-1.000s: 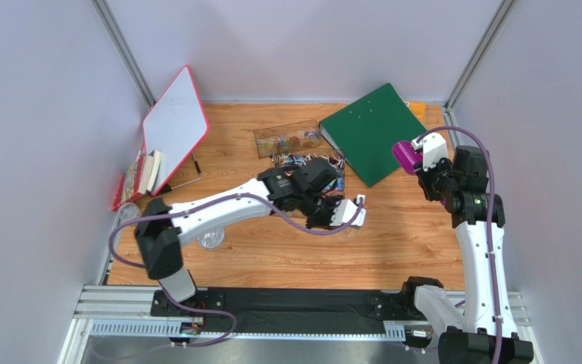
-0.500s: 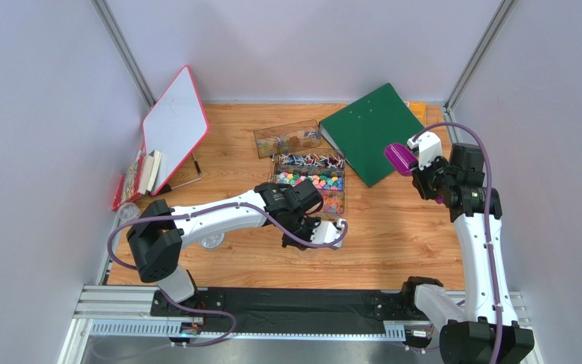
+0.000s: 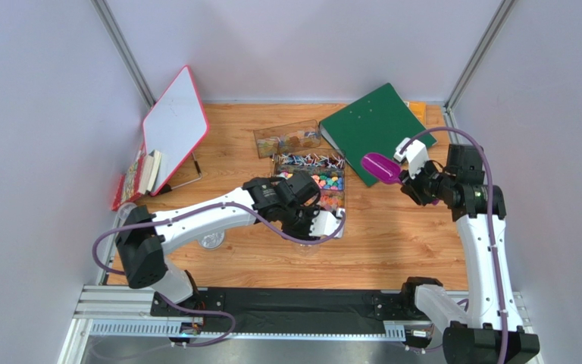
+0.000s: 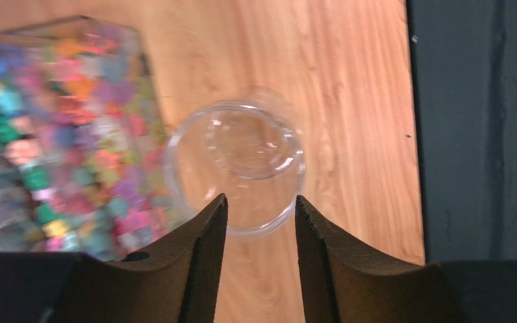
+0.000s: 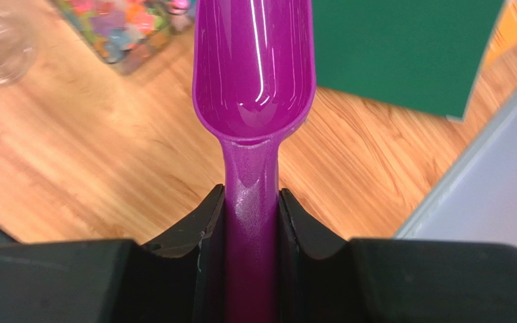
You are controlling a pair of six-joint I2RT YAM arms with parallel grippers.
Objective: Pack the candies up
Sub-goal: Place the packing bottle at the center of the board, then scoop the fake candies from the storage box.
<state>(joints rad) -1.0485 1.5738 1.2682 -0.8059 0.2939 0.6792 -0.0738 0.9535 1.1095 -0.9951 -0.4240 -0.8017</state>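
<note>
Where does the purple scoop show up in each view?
Top external: right of centre, purple scoop in the right hand, at the green folder's near edge.
Left wrist: not in it.
Right wrist: centre, purple scoop bowl at top, handle running down.
Shared landmark: the candies, visible in all three views.

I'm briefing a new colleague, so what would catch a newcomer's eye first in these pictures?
The glossy purple scoop, clamped in the right pincer over the right of the table. Then the bright mixed candies at mid-table, with an empty clear cup beside them under the left pincer.
</note>
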